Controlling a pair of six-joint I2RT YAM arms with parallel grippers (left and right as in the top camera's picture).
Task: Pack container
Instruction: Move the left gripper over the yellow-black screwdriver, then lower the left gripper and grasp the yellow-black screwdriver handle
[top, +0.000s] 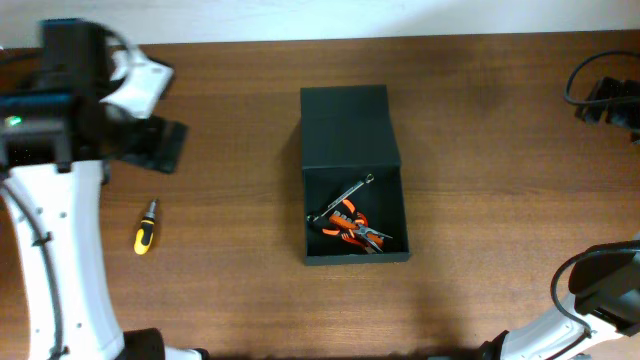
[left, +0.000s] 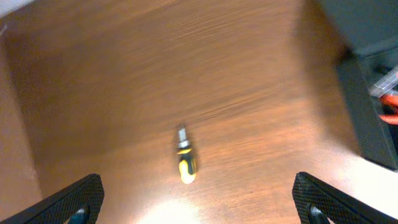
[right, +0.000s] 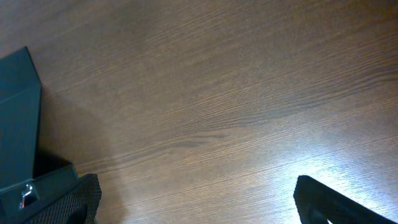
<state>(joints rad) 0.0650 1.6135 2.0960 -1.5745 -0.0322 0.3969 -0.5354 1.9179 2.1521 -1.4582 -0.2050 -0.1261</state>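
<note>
The dark green-black container (top: 355, 257) stands open at the table's middle, its flat lid (top: 347, 125) tilted back behind it. Inside lie a silver wrench (top: 345, 196) and orange-handled pliers (top: 358, 228). A yellow-and-black screwdriver (top: 146, 226) lies on the table to the left. It also shows in the left wrist view (left: 184, 162). My left gripper (left: 199, 205) is open and empty above the screwdriver; in the overhead view it (top: 158, 145) is at the far left. My right gripper (right: 199, 199) is open and empty over bare wood, right of the container (right: 18, 124).
The container's edge shows at the right of the left wrist view (left: 367, 124), with a bit of orange pliers inside. The right arm (top: 605, 290) sits at the lower right corner. Dark equipment with cables (top: 605, 95) is at the far right edge.
</note>
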